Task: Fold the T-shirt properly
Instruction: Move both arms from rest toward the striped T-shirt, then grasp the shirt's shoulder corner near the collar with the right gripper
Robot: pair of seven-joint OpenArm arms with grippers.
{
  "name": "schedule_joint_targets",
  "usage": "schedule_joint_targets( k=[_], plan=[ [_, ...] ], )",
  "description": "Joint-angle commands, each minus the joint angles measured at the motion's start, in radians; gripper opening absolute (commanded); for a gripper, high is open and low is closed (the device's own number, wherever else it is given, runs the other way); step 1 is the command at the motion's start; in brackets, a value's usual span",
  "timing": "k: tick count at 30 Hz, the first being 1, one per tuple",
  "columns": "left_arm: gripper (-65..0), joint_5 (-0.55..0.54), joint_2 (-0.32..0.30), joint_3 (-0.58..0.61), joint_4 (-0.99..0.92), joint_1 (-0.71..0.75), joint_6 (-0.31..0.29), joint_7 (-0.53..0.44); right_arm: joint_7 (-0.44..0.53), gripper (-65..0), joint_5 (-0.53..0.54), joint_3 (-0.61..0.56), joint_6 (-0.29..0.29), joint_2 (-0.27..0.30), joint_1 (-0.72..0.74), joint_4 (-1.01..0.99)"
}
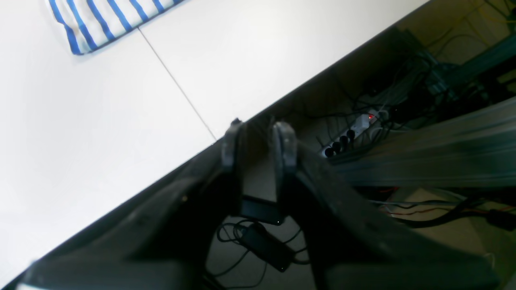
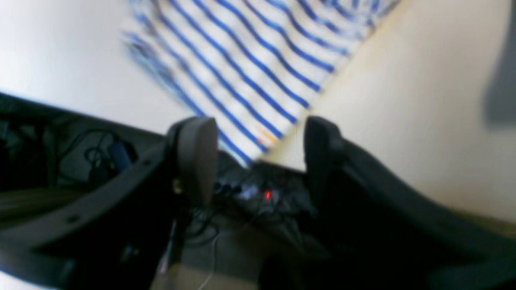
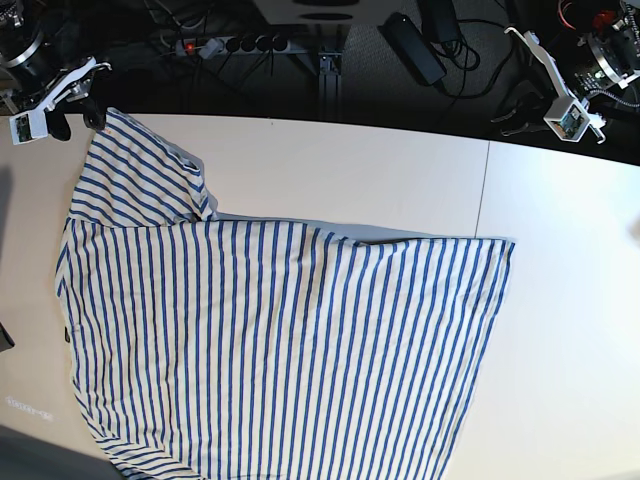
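The T-shirt (image 3: 280, 340) lies spread mostly flat on the worktop (image 3: 400, 170), its folds barely begun, while the left tool (image 1: 258, 141) and right tool (image 2: 258, 145) hang parted and empty at the far edge.

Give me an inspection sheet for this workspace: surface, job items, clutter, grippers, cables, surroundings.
Surface: white table with a thin seam line, bare at the right end.
Job items: striped T-shirt spread flat, one sleeve lying near the far left corner.
Clutter: nothing seen on the table.
Grippers: left gripper off the table's far edge, jaws slightly apart, empty; right gripper open just past the sleeve tip, holding nothing.
Cables: power strip and tangled leads on the floor behind the table.
Surroundings: dark floor, a black adapter.
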Motion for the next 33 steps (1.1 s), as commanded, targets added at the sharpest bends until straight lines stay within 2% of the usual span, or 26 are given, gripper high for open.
schedule_joint_targets(
  k=[1, 5, 9, 22, 26, 29, 33],
  plan=[
    [-49.6, -0.012, -0.011, -0.007, 0.015, 0.008, -0.022, -0.021, 0.006, -30.7, 0.022, 0.013, 0.002, 0.011, 0.019, -0.018],
    [-49.5, -0.012, -0.011, -0.007, 0.015, 0.009, -0.022, -0.021, -0.019, -30.7, 0.078, 0.013, -0.002, 0.011, 0.103, -0.143],
    [-45.0, -0.01, -0.011, -0.007, 0.015, 0.009, -0.022, -0.021, -0.056, -30.7, 0.129, 0.013, -0.001, 0.011, 0.162, -0.199],
    [-44.9, -0.005, -0.017, -0.007, 0.015, 0.009, -0.022, -0.021, -0.068, -30.7, 0.23, -0.006, 0.014, -0.009, 0.244, -0.354],
    [-43.5, -0.005, -0.017, -0.007, 0.015, 0.009, -0.022, -0.021, -0.075, -30.7, 0.237, -0.078, 0.024, -0.014, 0.287, -0.384],
    [-34.8, -0.004, -0.017, -0.007, 0.015, 0.009, -0.022, 0.003, -0.075, -30.7, 0.232, -0.154, 0.024, -0.024, 0.311, -0.405],
    [-34.3, -0.004, -0.017, -0.008, 0.015, 0.008, -0.022, 0.008, -0.079, -30.7, 0.213, -0.215, 0.024, -0.075, 0.338, -0.414]
  ],
)
